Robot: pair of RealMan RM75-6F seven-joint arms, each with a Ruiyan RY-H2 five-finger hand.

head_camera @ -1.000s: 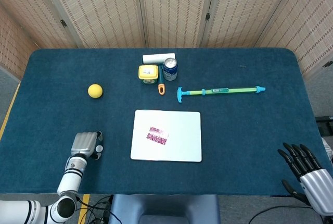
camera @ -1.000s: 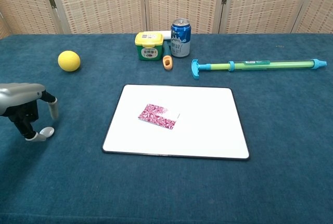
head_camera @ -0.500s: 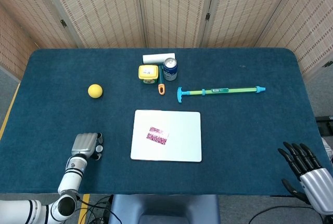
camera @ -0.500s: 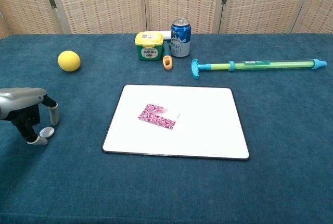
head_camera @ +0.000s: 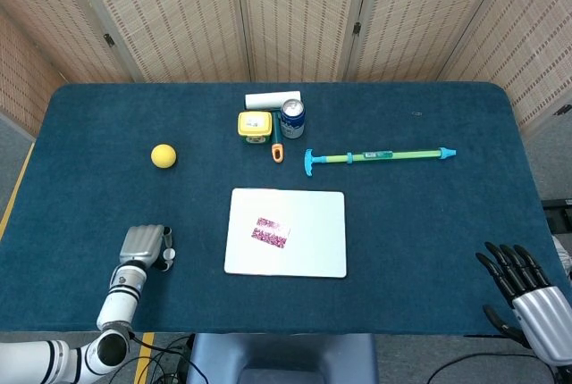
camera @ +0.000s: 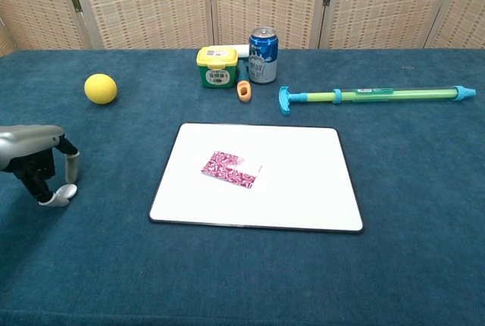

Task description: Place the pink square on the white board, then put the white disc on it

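Note:
The pink patterned square (head_camera: 270, 232) (camera: 230, 169) lies flat on the white board (head_camera: 313, 210) (camera: 303, 189), left of the board's middle. The small white disc (camera: 67, 190) (head_camera: 167, 254) is down at the table surface, well left of the board. My left hand (camera: 34, 161) (head_camera: 143, 246) arches over it and pinches it between a finger and the thumb. Off the table's front right corner, my right hand (head_camera: 521, 288) hangs with its fingers spread and nothing in it; the chest view does not show it.
A yellow ball (head_camera: 163, 155) (camera: 100, 89) sits at the far left. Behind the board stand a yellow-lidded green tub (camera: 217, 67), a blue can (camera: 263, 54), a white roll (head_camera: 273, 99) and a small orange piece (camera: 243, 90). A long green-and-blue tube (camera: 371, 95) lies to the right.
My left hand's finger and thumb have drawn in around the white disc, which has shifted slightly. The pink square, the board and my right hand have stayed where they were.

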